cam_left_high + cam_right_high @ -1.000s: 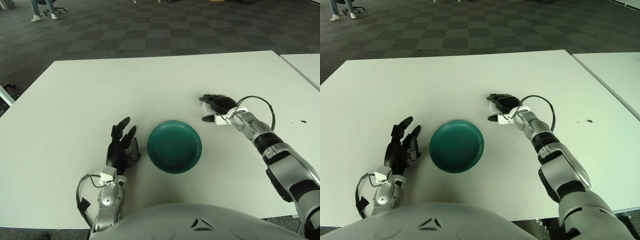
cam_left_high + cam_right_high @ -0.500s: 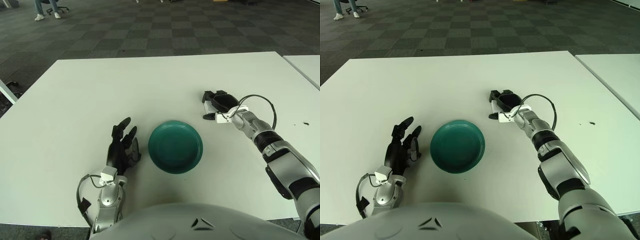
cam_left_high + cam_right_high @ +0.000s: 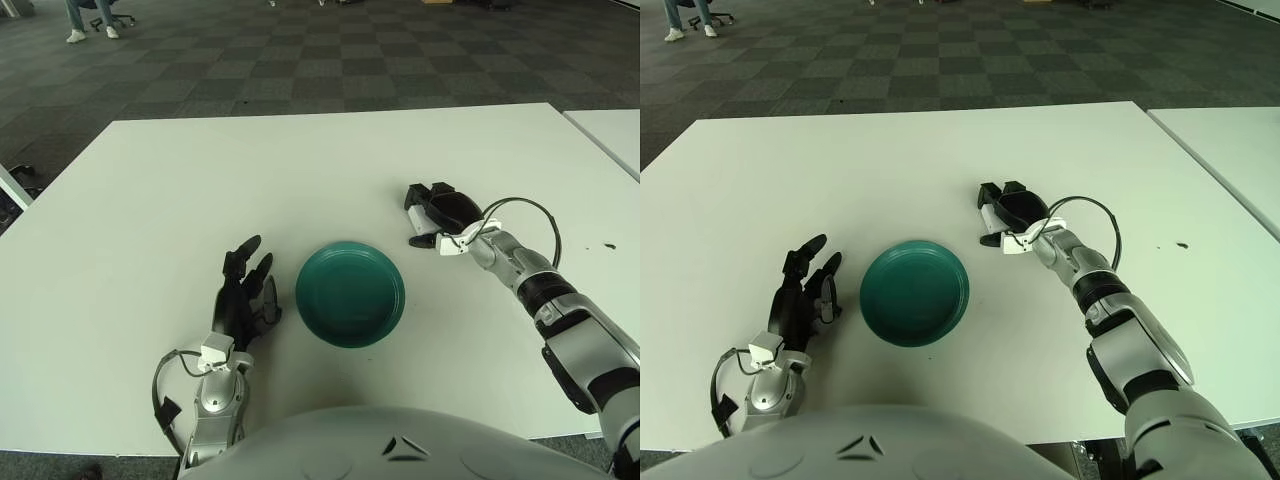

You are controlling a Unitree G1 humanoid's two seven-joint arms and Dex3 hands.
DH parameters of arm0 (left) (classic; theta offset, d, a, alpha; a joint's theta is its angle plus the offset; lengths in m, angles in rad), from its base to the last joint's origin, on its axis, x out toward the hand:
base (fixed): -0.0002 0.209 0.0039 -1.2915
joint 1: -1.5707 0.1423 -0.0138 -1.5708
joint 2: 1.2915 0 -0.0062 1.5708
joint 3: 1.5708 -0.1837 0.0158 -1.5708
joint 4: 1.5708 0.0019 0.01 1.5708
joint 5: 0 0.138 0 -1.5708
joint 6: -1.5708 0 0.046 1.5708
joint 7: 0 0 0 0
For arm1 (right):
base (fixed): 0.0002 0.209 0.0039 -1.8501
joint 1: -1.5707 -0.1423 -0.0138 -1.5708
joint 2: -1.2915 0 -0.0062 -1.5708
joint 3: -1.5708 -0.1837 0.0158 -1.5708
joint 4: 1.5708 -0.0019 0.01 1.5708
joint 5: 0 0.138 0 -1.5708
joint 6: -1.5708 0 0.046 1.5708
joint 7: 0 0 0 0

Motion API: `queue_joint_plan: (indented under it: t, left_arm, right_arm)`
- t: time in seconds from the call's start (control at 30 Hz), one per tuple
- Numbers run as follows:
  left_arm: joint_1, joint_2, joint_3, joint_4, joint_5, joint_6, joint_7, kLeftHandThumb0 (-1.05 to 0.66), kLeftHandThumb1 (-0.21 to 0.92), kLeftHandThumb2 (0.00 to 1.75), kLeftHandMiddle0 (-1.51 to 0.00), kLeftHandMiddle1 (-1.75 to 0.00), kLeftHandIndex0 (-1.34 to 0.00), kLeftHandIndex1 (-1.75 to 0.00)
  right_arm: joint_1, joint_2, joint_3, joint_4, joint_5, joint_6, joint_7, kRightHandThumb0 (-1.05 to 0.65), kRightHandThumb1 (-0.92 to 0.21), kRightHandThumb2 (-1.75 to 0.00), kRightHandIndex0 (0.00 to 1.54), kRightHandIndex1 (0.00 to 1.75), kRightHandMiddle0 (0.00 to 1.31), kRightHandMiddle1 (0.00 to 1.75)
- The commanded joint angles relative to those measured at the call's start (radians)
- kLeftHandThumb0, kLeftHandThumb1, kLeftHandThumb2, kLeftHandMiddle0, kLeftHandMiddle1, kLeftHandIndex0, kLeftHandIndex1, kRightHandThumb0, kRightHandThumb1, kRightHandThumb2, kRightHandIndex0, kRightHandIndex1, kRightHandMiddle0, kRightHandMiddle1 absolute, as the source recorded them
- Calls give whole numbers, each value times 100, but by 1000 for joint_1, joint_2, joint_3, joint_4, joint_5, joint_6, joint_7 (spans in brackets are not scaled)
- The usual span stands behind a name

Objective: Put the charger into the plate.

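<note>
- Right of the green plate [image 3: 350,293], on the white table [image 3: 200,180], we see the right hand [image 3: 437,212] curled over a small white block that we take for the charger [image 3: 421,218]; the dark fingers [image 3: 415,193] arch above it and the thumb sits low on the plate side, so the grip looks closed on it, though we cannot tell whether it has left the tabletop.
- We judge a slip the main risk: little of the charger shows between the digits, and a shallow pinch could let it twist or drop short of the plate.
- We see a second risk at the plate's raised rim, which the low thumb or the charger could clip if carried across without enough height, pushing the plate leftward.
- Left of the plate, just beside its rim, the left hand [image 3: 243,295] rests with fingers spread and empty; a shoved plate could meet it.
- Between charger and plate we see only bare tabletop, nothing barring the path.
- Beyond the table's far edge lies dark chequered carpet [image 3: 300,60].
</note>
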Motion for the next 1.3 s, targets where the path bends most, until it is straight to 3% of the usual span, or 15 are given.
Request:
queue_joint_plan:
  t: [0.0, 0.07, 0.27, 0.4, 0.7, 1.0, 1.27]
  left_arm:
    - [9, 4, 0, 8, 2, 21, 2, -85, 92, 96, -55, -1, -9, -81]
    - [9, 5, -1, 8, 2, 21, 1, -85, 92, 96, -55, -1, -9, -81]
    - [7, 5, 2, 7, 0, 23, 1, -85, 92, 96, -55, -1, -9, -81]
    - [8, 4, 0, 9, 0, 11, -1, -85, 92, 95, -54, 0, -9, -81]
    - [4, -3, 1, 18, 6, 10, 10, -87, 92, 94, -52, 0, -12, -83]
    - [-1, -7, 0, 26, 11, 5, 15, -88, 92, 93, -53, -1, -12, -84]
    - [-4, -3, -10, 28, 22, 7, 15, -87, 92, 94, -45, 0, -5, -80]
  right_arm:
    - [68, -8, -21, -48, 30, 3, 9, -38, -72, -80, 70, 175, 32, 175]
    - [80, -11, -38, -88, 45, 8, 17, -38, -72, -80, 72, 175, 32, 175]
    - [211, -31, -105, -546, 98, 105, 170, -38, -72, -80, 75, 175, 32, 175]
    - [276, -20, -105, -739, 99, 130, 242, -39, -69, -84, 79, 175, 35, 175]
    - [409, 26, -81, -982, 116, 169, 346, -40, -62, -92, 87, 175, 39, 175]
    - [475, 21, -82, -1156, 109, 142, 448, -40, -59, -96, 91, 175, 41, 175]
    - [518, 38, -56, -1269, 97, 160, 550, -41, -56, -101, 93, 175, 43, 175]
